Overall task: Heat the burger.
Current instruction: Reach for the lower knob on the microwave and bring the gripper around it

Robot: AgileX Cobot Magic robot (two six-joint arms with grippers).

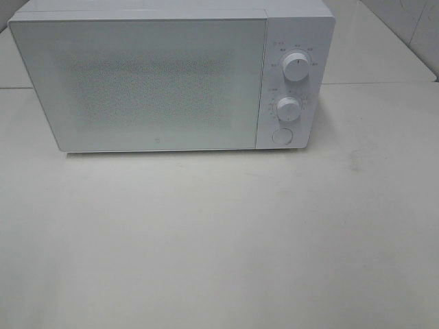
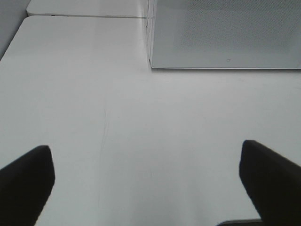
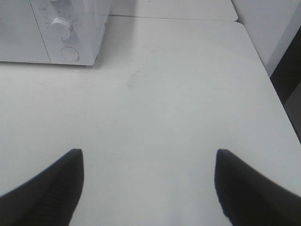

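No burger shows. The left gripper (image 2: 145, 149) and right gripper (image 3: 149, 154) gape empty, the shut microwave (image 1: 137, 75) ahead of both, its round button (image 3: 69, 53) nearer the right.

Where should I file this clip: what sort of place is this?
Likely a lab bench staged as a kitchen corner: a white microwave with two dials, door shut, stands on a white table, with a second table butted behind it.
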